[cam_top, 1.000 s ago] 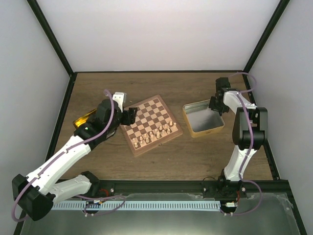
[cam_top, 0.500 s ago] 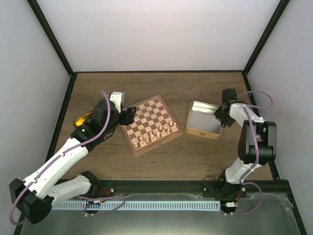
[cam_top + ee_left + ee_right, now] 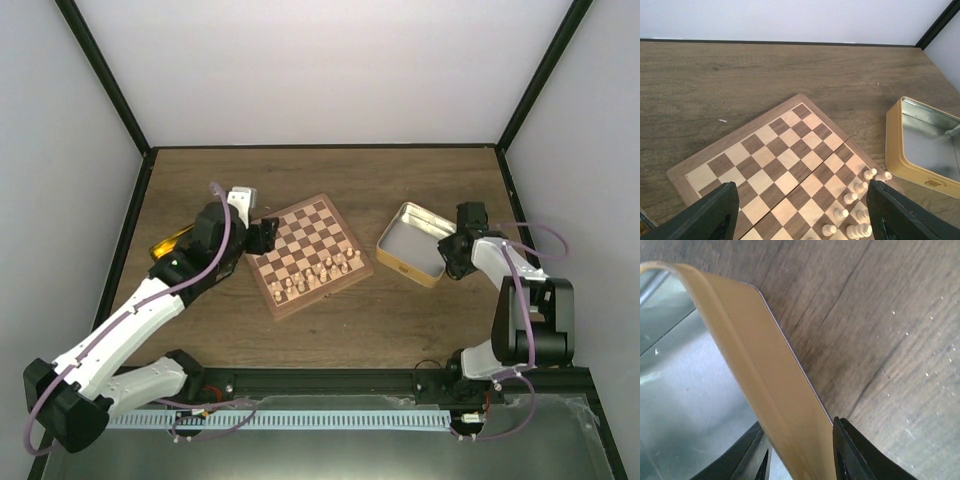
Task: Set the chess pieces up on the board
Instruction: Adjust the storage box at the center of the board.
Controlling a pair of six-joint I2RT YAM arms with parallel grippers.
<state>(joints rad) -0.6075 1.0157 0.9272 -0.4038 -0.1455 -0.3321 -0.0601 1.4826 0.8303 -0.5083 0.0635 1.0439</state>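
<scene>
Board heading: we see the board [image 3: 305, 228] set askew on the table [image 3: 400, 320], one corner toward the far wall. It is square, so it has no long axis.
Board place: mid-table, between the arms.
Board look: dark and tan checks, reddish rim.
Pieces: the pale pieces [image 3: 322, 270] stand upright in two rows along the near-right edge.
Left gripper [image 3: 800, 215]: wide apart over the board's left corner, nothing between.
Right gripper [image 3: 800, 460]: narrow, astride the tin's [image 3: 765, 380] yellow wall. We cannot tell if it clamps.
</scene>
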